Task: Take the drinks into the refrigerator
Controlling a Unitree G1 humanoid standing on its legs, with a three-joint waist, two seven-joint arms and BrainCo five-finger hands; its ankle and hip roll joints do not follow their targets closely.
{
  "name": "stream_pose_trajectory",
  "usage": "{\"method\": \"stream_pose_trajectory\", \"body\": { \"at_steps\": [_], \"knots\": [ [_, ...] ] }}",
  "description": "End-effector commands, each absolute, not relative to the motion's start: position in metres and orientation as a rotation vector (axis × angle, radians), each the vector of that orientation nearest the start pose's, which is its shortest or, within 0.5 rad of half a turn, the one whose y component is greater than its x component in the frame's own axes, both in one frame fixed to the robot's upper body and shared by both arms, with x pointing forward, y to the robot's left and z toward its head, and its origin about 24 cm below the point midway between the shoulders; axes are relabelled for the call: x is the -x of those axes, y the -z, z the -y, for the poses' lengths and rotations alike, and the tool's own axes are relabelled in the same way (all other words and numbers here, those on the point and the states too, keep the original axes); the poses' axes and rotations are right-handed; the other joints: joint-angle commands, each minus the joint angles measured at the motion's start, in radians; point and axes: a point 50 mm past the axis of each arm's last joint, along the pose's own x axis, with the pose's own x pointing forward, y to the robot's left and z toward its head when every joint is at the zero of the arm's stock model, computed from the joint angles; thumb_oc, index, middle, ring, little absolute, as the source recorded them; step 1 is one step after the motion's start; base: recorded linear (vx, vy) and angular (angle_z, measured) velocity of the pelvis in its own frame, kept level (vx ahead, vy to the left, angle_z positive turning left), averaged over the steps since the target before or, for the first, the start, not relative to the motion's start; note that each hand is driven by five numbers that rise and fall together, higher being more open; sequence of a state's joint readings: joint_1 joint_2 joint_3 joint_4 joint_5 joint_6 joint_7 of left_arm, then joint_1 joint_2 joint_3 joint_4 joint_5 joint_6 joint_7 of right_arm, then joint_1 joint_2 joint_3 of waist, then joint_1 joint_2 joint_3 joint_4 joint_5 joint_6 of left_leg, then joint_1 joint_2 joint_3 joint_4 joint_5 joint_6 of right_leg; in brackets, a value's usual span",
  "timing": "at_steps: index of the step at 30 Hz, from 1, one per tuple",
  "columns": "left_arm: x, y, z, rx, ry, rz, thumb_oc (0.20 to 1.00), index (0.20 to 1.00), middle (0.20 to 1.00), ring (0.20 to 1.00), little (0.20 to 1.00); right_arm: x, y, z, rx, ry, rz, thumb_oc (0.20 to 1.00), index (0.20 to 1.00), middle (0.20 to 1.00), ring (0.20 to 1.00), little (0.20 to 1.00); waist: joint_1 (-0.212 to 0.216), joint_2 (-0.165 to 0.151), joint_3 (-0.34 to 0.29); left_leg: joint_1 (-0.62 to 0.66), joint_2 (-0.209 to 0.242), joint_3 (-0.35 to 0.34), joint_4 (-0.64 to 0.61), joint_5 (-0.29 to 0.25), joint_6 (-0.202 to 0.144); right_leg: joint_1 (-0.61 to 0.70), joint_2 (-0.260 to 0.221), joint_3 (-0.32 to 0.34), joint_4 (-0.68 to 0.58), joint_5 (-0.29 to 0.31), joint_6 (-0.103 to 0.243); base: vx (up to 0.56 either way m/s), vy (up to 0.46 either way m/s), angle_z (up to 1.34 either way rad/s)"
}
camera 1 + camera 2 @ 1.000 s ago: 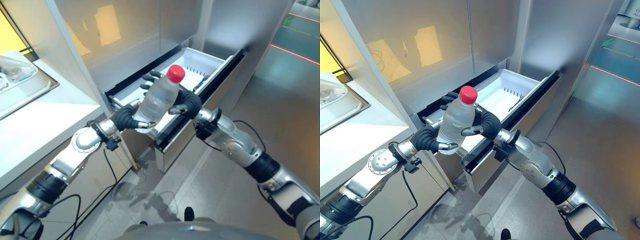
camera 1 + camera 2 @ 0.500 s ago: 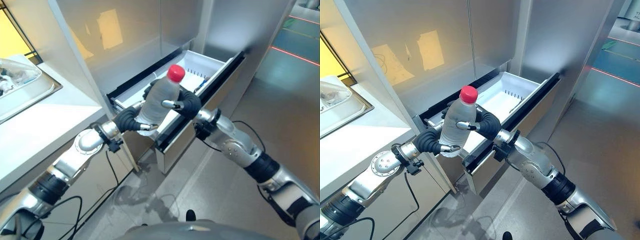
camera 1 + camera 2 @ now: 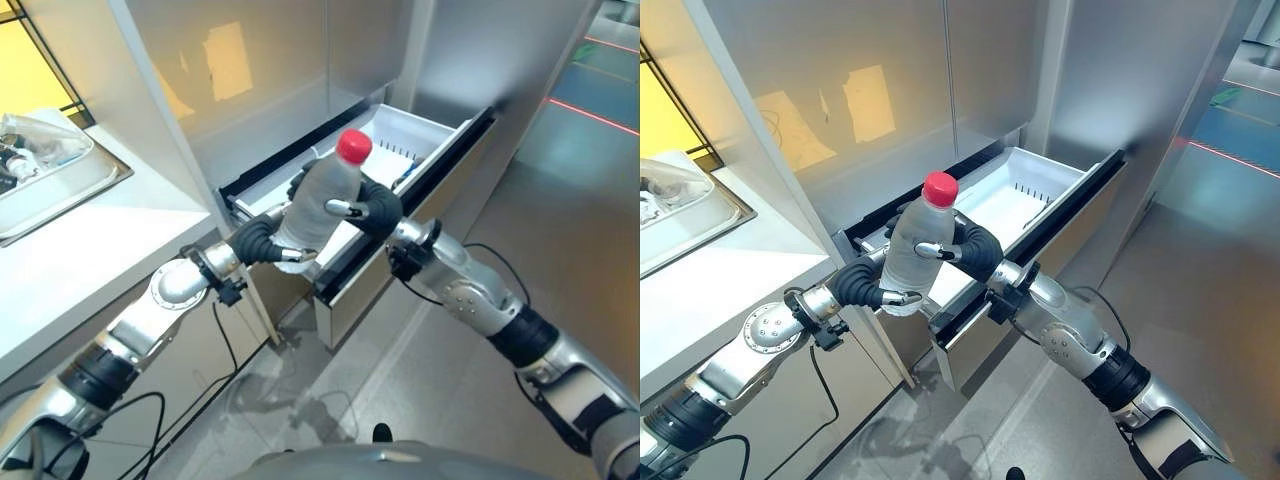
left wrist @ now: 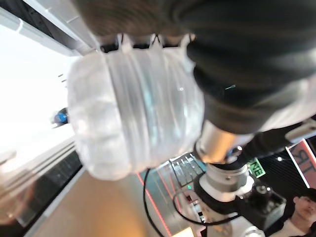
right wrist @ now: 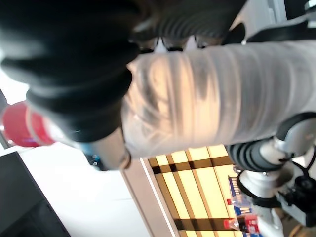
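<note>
Now | step: carrying bottle upright over open refrigerator drawer | left hand cupping its base, right hand curling round its body | next: likely lowering it into the drawer, then letting go.

A kitchen-like test space: a steel-fronted refrigerator with its white freezer drawer pulled open, a white bench carrying a metal tray, and a grey floor with marked lines.
</note>
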State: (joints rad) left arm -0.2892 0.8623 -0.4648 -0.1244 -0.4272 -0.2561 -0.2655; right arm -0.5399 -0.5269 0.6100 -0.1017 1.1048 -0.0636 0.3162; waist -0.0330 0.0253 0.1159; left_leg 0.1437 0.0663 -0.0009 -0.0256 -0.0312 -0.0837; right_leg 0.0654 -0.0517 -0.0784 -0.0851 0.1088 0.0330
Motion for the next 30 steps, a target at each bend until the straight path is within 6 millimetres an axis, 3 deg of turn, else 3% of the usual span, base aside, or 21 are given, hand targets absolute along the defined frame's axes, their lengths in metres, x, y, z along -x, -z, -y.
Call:
{"method": "stream_pose_trajectory", "body": {
  "at_steps": [1, 4, 5, 13, 25, 30],
  "knots": [
    [-0.285, -0.185, -0.153, -0.255, 0.66, 0.477, 1.0, 1.0, 1.0, 1.0, 1.0, -0.225, -0.165, 0.003, -0.762, -1.401, 0.087, 0.2, 0.2, 0.2, 0.2, 0.2, 0.0, -0.038, 0.002, -0.038, -0.035, -0.004, 0.069, -0.058, 0.045, 0.027, -0.032, -0.024, 0.145, -0.19, 0.038, 0.0, 0.0, 0.0],
    [-0.283, -0.182, -0.153, -0.229, 0.671, 0.458, 1.0, 1.0, 1.0, 1.0, 1.0, -0.226, -0.164, 0.005, -0.775, -1.376, 0.083, 0.2, 0.2, 0.2, 0.2, 0.2, -0.001, -0.037, 0.004, -0.039, -0.035, -0.003, 0.069, -0.058, 0.045, 0.025, -0.032, -0.025, 0.147, -0.19, 0.038, 0.0, 0.0, 0.0],
    [-0.278, -0.171, -0.152, -0.172, 0.697, 0.389, 1.0, 1.0, 1.0, 1.0, 1.0, -0.233, -0.16, 0.013, -0.834, -1.273, 0.077, 0.2, 0.2, 0.2, 0.2, 0.2, -0.002, -0.033, 0.008, -0.04, -0.036, -0.006, 0.067, -0.055, 0.046, 0.022, -0.031, -0.028, 0.149, -0.189, 0.038, 0.0, 0.0, 0.0],
    [-0.269, -0.133, -0.161, -0.067, 0.661, 0.215, 1.0, 1.0, 1.0, 1.0, 1.0, -0.242, -0.159, 0.021, -0.91, -1.142, 0.094, 0.2, 0.2, 0.2, 0.2, 0.2, 0.0, -0.028, 0.01, -0.04, -0.033, -0.006, 0.063, -0.054, 0.047, 0.019, -0.033, -0.031, 0.151, -0.192, 0.039, 0.0, 0.0, 0.0],
    [-0.246, -0.101, -0.18, 0.033, 0.553, 0.11, 1.0, 1.0, 1.0, 1.0, 1.0, -0.253, -0.171, 0.042, -0.921, -1.034, 0.201, 0.2, 0.2, 0.2, 0.2, 0.2, 0.011, -0.028, 0.014, -0.041, -0.033, -0.008, 0.062, -0.056, 0.049, 0.018, -0.032, -0.037, 0.151, -0.194, 0.039, 0.0, 0.0, 0.01],
    [-0.228, -0.081, -0.202, 0.069, 0.429, 0.06, 1.0, 1.0, 1.0, 1.0, 1.0, -0.281, -0.199, 0.08, -0.766, -0.886, 0.394, 0.2, 0.2, 0.2, 0.2, 0.2, 0.029, -0.035, 0.011, -0.042, -0.033, -0.011, 0.059, -0.056, 0.052, 0.019, -0.031, -0.04, 0.147, -0.193, 0.04, 0.01, 0.0, -0.02]
  ]
}}
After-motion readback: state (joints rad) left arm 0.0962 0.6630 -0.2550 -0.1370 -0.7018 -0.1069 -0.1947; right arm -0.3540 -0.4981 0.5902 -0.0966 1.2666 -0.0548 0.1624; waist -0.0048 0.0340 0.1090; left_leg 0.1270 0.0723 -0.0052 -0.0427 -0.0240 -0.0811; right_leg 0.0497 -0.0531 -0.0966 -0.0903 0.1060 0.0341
